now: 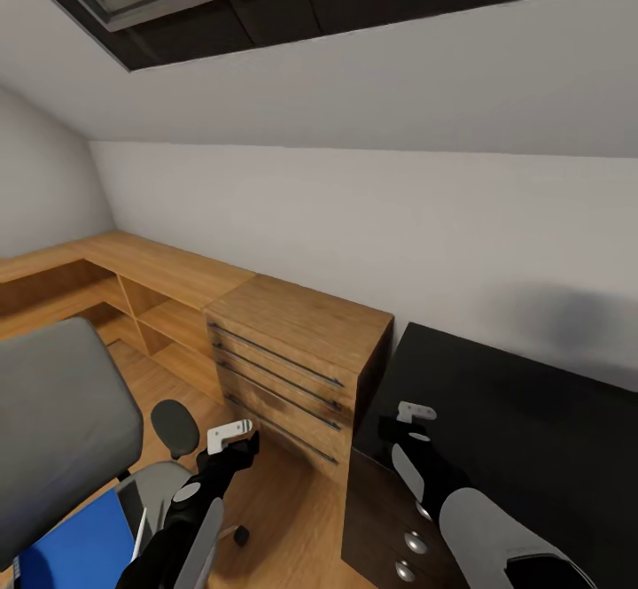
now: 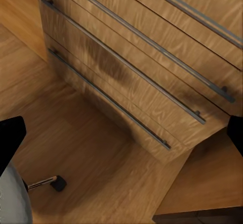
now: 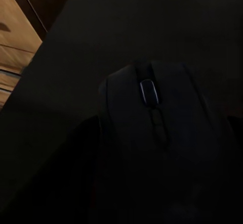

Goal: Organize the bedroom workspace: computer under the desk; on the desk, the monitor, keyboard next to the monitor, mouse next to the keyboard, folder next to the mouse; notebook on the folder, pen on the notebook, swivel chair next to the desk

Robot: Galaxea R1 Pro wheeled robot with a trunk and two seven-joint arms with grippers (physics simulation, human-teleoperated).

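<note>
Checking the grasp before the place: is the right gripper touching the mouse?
Yes. In the right wrist view the mouse looms very close over the dark desk, and dark fingers show on either side of it, the left one against its side. In the head view the right gripper hides any contact.

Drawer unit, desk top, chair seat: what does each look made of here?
Drawer unit: light wood or wood veneer, grain visible, with thin grey bar handles that look metal. Desk: matt black top, no grain or sheen; material unclear, perhaps laminate. Swivel chair: grey padded surface with a soft, rounded edge, probably fabric, though the render shows no weave.
</note>
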